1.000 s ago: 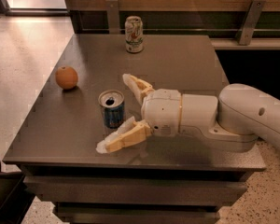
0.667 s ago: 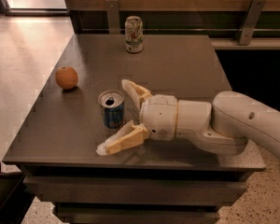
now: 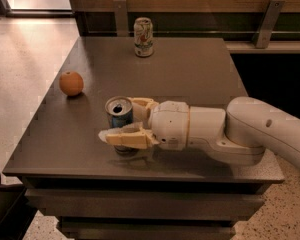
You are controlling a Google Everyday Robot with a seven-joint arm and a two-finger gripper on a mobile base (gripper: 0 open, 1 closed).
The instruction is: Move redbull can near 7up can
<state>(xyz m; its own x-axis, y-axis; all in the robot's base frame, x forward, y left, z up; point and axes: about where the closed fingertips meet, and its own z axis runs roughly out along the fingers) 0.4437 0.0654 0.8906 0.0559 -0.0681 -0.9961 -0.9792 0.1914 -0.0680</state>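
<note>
The redbull can (image 3: 118, 115), slim, blue and silver with an opened top, stands near the front left of the dark table (image 3: 190, 69). My gripper (image 3: 124, 122) reaches in from the right and is closing around it; the near finger (image 3: 127, 138) crosses the can's lower front and the far finger (image 3: 143, 104) lies behind it. The can's base shows just below the near finger. The 7up can (image 3: 143, 36), white with green and red markings, stands upright at the table's far edge, well beyond the gripper.
An orange (image 3: 71, 83) sits on the table to the left of the redbull can. A wooden wall with metal brackets (image 3: 121, 16) runs behind the table. The floor drops away on the left and in front.
The fingers, spread wide before, are closing in around the can. The arm has moved slightly left toward the can.
</note>
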